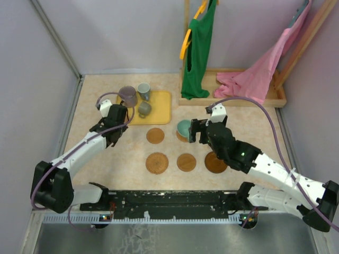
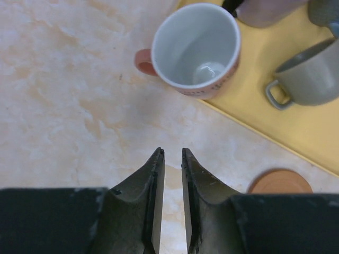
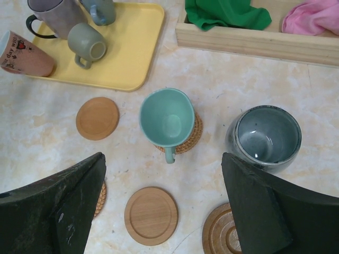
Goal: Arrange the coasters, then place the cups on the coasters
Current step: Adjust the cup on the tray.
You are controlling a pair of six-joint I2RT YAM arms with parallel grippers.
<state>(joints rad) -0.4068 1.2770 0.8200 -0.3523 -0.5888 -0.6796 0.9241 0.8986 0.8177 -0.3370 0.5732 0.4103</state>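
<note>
Left hand: the left gripper [image 2: 172, 152] hangs over bare table [image 2: 69, 90]. Its fingers [image 2: 151, 185] are drawn almost together, with only a narrow slit between them. It grips nothing and touches nothing.
Ahead of it: the reddish-brown cup [image 2: 196, 50] stands upright, pale inside, with its handle turned away from the yellow tray [image 2: 275, 121]. It sits right at the tray's edge; whether on the lip or just off it is hard to tell.
Right hand: the right gripper [image 3: 163, 159] is spread wide and empty, poised above the teal cup [image 3: 167, 119].
Teal cup: it stands upright on a woven coaster [image 3: 195, 136], with its handle pointing toward the gripper.
Beside it: the glazed grey-blue cup [image 3: 265, 137] stands on the table apart from the teal cup, close by the gripper's right finger [image 3: 259, 206].
Bare coasters: a wooden coaster [image 3: 97, 118] lies between the tray and the teal cup. A second wooden coaster [image 3: 151, 215] lies nearer the arms. A ringed coaster [image 3: 222, 235] is cut off by the bottom edge. A fourth coaster [image 3: 100, 197] peeks out from behind the left finger.
On the tray: a purplish mug [image 3: 53, 13], a small blue-grey cup [image 3: 100, 10] and a grey cup [image 3: 87, 45] are clustered close together.
Backdrop: a wooden box [image 3: 254, 42] holds a green cloth [image 3: 228, 13] and a pink cloth [image 3: 312, 18].
</note>
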